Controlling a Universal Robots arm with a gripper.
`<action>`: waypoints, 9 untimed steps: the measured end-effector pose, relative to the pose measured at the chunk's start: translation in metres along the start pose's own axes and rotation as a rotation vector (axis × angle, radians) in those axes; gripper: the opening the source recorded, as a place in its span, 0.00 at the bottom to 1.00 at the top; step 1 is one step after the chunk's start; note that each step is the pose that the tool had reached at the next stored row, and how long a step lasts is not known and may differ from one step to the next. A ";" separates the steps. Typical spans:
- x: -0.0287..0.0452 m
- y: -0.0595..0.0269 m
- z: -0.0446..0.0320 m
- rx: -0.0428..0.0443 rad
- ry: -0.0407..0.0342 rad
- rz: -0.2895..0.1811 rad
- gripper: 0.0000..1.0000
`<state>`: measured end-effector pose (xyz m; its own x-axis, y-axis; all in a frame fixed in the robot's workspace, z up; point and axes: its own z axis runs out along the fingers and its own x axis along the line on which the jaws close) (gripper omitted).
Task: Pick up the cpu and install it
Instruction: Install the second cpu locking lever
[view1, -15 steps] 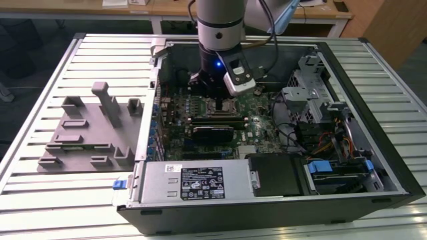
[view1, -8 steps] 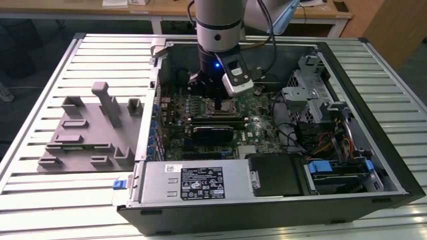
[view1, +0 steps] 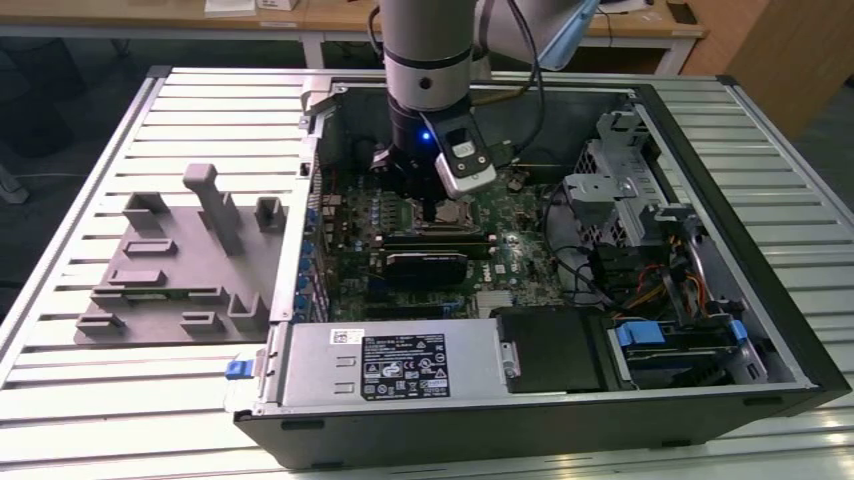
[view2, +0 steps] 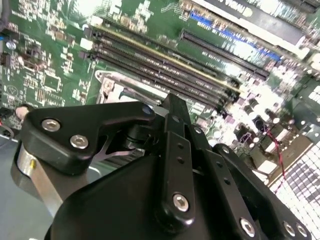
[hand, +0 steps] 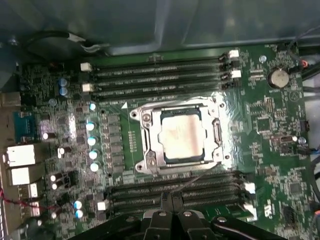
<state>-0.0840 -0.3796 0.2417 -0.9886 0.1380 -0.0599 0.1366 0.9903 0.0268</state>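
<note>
While the open case lies on the slatted surface, the arm reaches down into it over the motherboard. On that board the cpu sits flat inside the socket, between the memory slots. The hand hangs above it, off toward one slot bank; its fingers are closed, and it carries nothing visible.

Open computer case on slatted table; grey plastic tray just beside case, toward exterior view's left edge; green motherboard inside.
</note>
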 end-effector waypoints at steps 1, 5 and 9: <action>0.0001 0.0000 0.0006 -0.0091 0.0014 0.001 0.11; 0.0001 -0.0012 0.0031 -0.0284 0.0040 0.001 0.11; -0.0002 -0.0057 0.0048 -0.0404 0.0056 0.000 0.11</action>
<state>-0.0843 -0.3852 0.2368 -0.9890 0.1375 -0.0543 0.1338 0.9887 0.0671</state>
